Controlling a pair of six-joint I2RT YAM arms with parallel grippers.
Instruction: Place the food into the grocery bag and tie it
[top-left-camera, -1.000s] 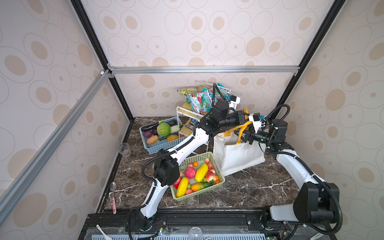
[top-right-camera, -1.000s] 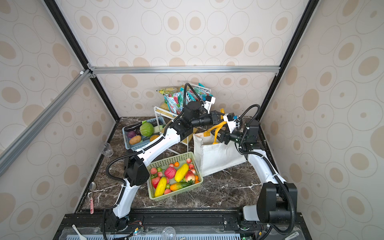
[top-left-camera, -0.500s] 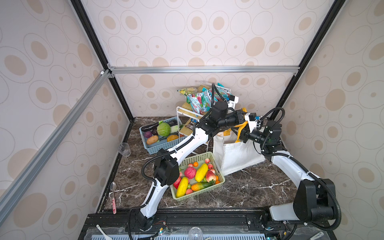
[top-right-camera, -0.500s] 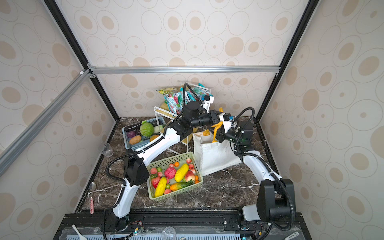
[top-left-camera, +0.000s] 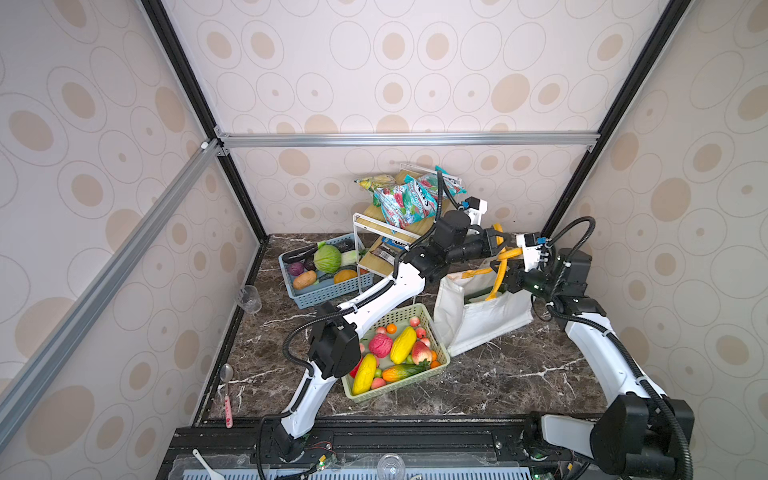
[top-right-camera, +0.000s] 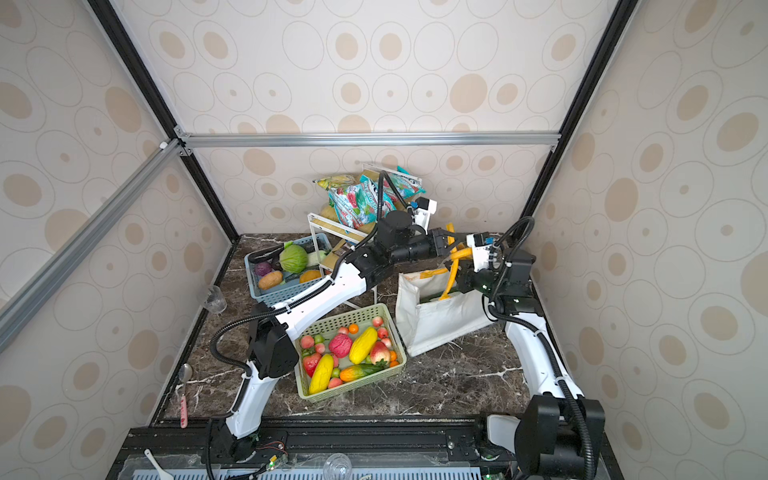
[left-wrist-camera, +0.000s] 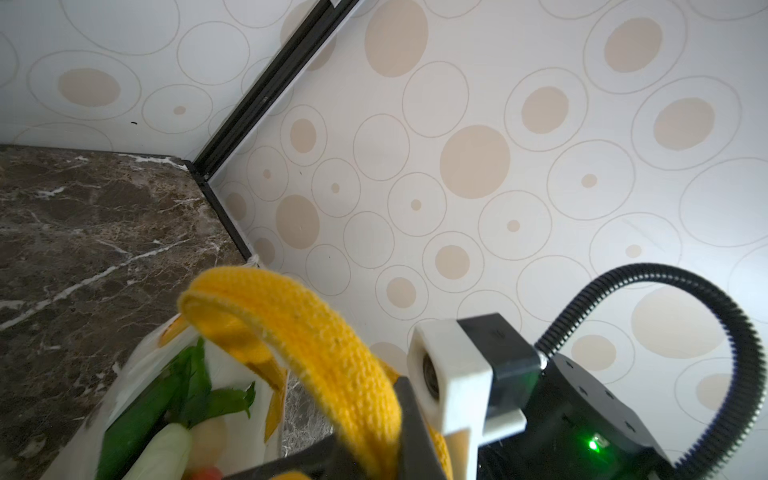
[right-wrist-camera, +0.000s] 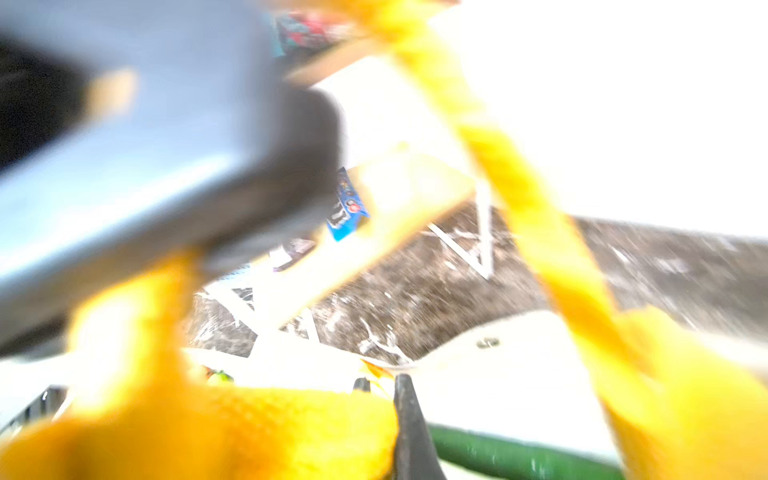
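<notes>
Since greens (left-wrist-camera: 195, 390) already lie inside, step: knotting the handles.
Grocery bag (top-left-camera: 482, 320): upright on bench (top-left-camera: 519, 374), 2 o'clock.
Left claw (top-left-camera: 498, 242): clenched on strap loop (left-wrist-camera: 316, 340).
Right claw (top-left-camera: 505, 286): clenched on second strap (top-left-camera: 500, 274).
Tip: cross straps taut; don't tip bag.

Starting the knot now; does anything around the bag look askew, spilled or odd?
Nothing spilled or damaged. The grocery bag sags lopsided, a bottom corner close by the green basket, and snack packets overhang the rack behind it.
</notes>
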